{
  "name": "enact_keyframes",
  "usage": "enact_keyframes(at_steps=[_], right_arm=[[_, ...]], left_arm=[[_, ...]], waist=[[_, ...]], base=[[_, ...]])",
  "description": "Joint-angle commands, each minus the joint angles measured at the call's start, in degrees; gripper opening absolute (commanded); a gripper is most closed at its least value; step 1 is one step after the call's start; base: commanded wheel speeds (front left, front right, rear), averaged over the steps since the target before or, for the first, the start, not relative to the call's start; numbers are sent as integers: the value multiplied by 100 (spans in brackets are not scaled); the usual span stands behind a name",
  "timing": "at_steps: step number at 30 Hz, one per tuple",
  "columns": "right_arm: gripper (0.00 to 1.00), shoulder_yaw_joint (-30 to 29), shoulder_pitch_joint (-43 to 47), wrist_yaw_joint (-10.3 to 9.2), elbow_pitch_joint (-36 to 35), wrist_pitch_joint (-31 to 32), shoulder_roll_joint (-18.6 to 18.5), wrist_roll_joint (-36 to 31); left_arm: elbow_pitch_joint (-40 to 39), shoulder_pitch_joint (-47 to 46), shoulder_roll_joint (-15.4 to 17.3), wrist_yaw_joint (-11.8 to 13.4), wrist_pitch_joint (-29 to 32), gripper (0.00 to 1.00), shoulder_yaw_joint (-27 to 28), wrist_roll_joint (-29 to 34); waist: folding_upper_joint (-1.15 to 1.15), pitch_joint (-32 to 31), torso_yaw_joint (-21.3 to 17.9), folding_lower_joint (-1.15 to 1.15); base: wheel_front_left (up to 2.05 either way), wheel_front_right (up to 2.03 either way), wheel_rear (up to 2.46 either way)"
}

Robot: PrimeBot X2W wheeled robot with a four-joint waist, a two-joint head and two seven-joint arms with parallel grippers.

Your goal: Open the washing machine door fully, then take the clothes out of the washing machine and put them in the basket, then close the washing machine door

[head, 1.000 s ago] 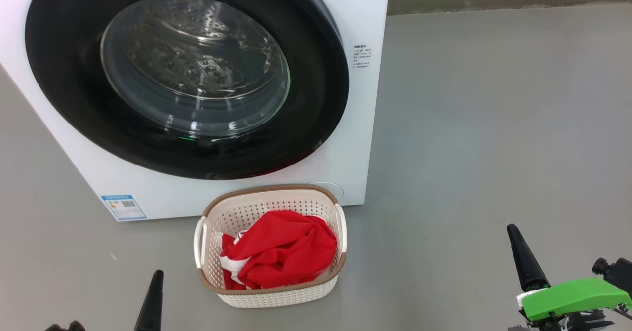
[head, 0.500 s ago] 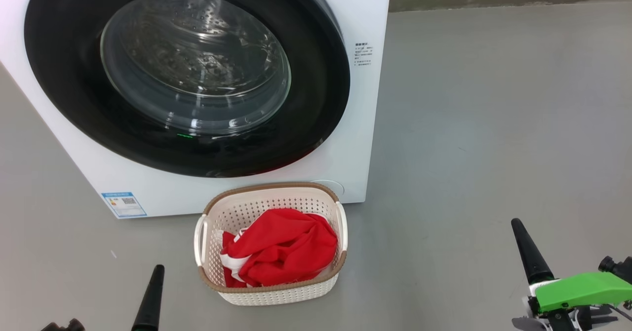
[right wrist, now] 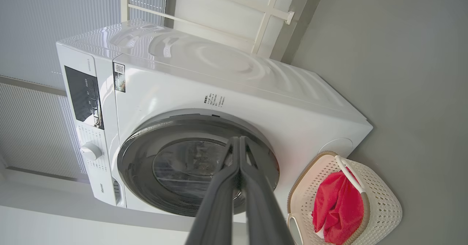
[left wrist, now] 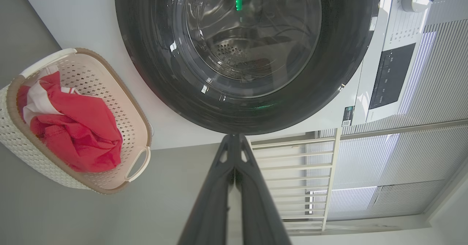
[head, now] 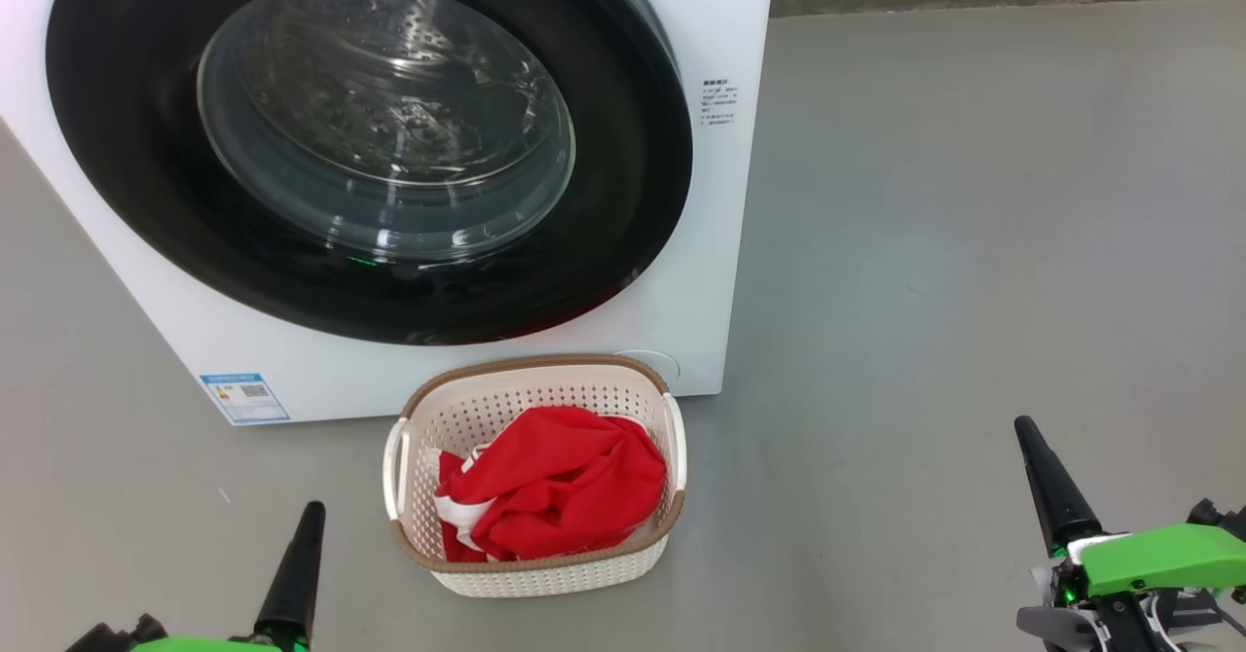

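Observation:
The white washing machine [head: 720, 243] stands on the grey floor with its round black door [head: 623, 204] closed flush against the front; the steel drum shows through the glass. In front of it sits the cream basket [head: 545, 574] with the red and white clothes [head: 555, 487] piled inside. My left gripper [head: 312, 508] is shut and empty at the lower left, left of the basket. My right gripper [head: 1023, 423] is shut and empty at the lower right, well away from the basket. Both wrist views show the door [left wrist: 347, 55] [right wrist: 139, 157], the basket [left wrist: 11, 139] [right wrist: 387, 208] and shut fingers [left wrist: 234, 137] [right wrist: 239, 138].
Grey floor [head: 973, 243] spreads wide to the right of the machine. A blue label [head: 243, 397] sits at the machine's lower left corner. A control panel with a knob [right wrist: 90, 151] is on the machine's top front. Behind the machine are white blinds and a white rail frame [left wrist: 329, 164].
The head view has shifted slightly. Both grippers have risen a little in the picture, and the left arm's green part now shows at the bottom edge. Door, basket and clothes stay put.

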Motion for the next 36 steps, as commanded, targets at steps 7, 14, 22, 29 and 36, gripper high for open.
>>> enact_keyframes(at_steps=[7, 14, 22, 29, 36], right_arm=[[0, 14, -331, -3, -126, 158, -81, 559], [0, -33, -377, -4, -115, 261, -79, 927], [0, -39, -378, -4, -115, 266, -74, 922], [0, -45, -378, -4, -114, 271, -71, 917], [0, -49, -379, -4, -114, 274, -68, 914]], left_arm=[[-89, -338, 114, -73, 156, 0, 207, -525], [-64, -396, 121, -89, 253, 0, 226, -881], [-64, -396, 121, -89, 253, 0, 226, -882], [-64, -396, 121, -89, 253, 0, 225, -882], [-65, -396, 121, -89, 252, 0, 225, -882]], waist=[[0, 21, 8, 0], [0, 38, 14, 0], [0, 38, 14, 0], [0, 38, 14, 0], [0, 38, 14, 0]], base=[[0, 0, 0], [0, 0, 0], [0, 0, 0], [0, 0, 0], [0, 0, 0]])
